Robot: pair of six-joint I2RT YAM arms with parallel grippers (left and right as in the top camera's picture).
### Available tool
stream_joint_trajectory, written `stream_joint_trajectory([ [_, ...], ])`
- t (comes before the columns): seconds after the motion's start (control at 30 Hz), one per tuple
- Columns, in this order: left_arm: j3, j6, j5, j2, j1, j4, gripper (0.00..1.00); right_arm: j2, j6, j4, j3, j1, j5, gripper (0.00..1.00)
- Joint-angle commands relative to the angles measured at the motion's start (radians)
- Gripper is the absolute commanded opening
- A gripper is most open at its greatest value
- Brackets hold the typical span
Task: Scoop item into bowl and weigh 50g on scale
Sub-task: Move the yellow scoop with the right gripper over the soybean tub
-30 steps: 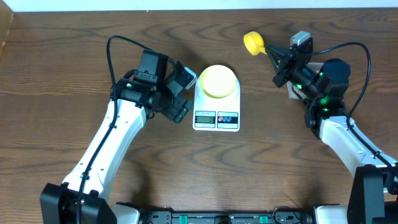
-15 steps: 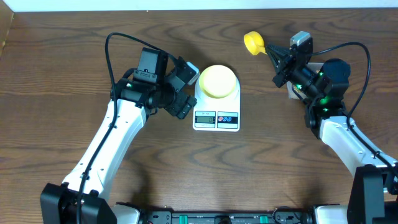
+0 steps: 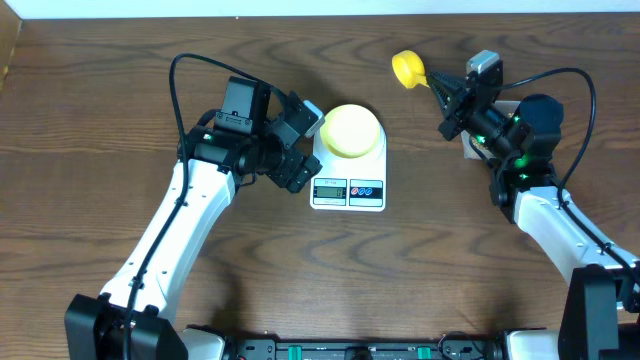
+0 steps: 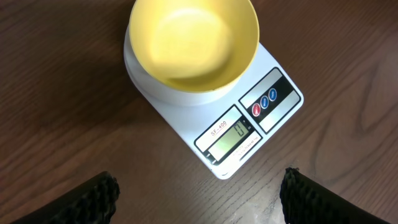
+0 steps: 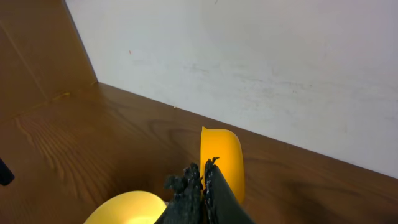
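Note:
The pale yellow bowl (image 3: 350, 130) (image 4: 193, 40) sits empty on the platform of the white scale (image 3: 348, 192) (image 4: 273, 102), whose display faces the table's front. My left gripper (image 3: 307, 147) (image 4: 199, 202) hovers just left of the scale, open, with its fingers (image 4: 93, 199) wide apart and nothing between them. At the back right, my right gripper (image 3: 441, 90) (image 5: 204, 177) is shut on the handle of a bright yellow scoop (image 3: 407, 68) (image 5: 222, 155), held above the table. The right wrist view also catches the bowl (image 5: 127, 208) at its bottom edge. The item is out of view.
A pale object (image 3: 468, 150) lies mostly hidden under my right arm. A white wall (image 5: 249, 62) runs along the table's far edge. Bare wooden tabletop (image 3: 330, 280) stretches in front of the scale.
My left gripper has shifted slightly right, closer to the scale. The right arm and scoop have not moved.

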Motion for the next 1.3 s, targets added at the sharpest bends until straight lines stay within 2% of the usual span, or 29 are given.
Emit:
stream_joint_trajectory([
  [0.0,-0.011,0.007,0.016,-0.004,0.004,0.000,0.85,0.002,-0.009,0.000,0.019,-0.007,0.006,0.01],
  [0.1,-0.011,0.006,0.016,-0.004,0.004,0.000,0.85,0.002,0.001,0.003,0.019,-0.012,0.006,0.01],
  [0.4,-0.011,0.006,0.016,-0.004,0.004,0.000,0.85,0.002,0.240,0.133,0.021,-0.069,0.005,0.01],
  [0.6,-0.011,0.006,0.016,-0.004,0.004,0.000,0.86,0.002,0.330,0.112,0.059,-0.079,-0.033,0.02],
  [0.67,-0.011,0.006,0.016,-0.004,0.004,0.000,0.86,0.002,0.338,0.048,0.095,-0.076,-0.033,0.01],
  [0.7,-0.011,0.006,0.016,-0.004,0.004,0.000,0.86,0.002,0.335,-0.051,0.146,-0.073,-0.032,0.01],
  [0.83,-0.011,0.006,0.016,-0.004,0.004,0.000,0.86,0.002,0.275,-0.246,0.245,-0.068,-0.031,0.01],
  [1.27,-0.011,0.006,0.016,-0.004,0.004,0.000,0.86,0.002,0.145,-0.660,0.463,-0.065,0.120,0.01],
])
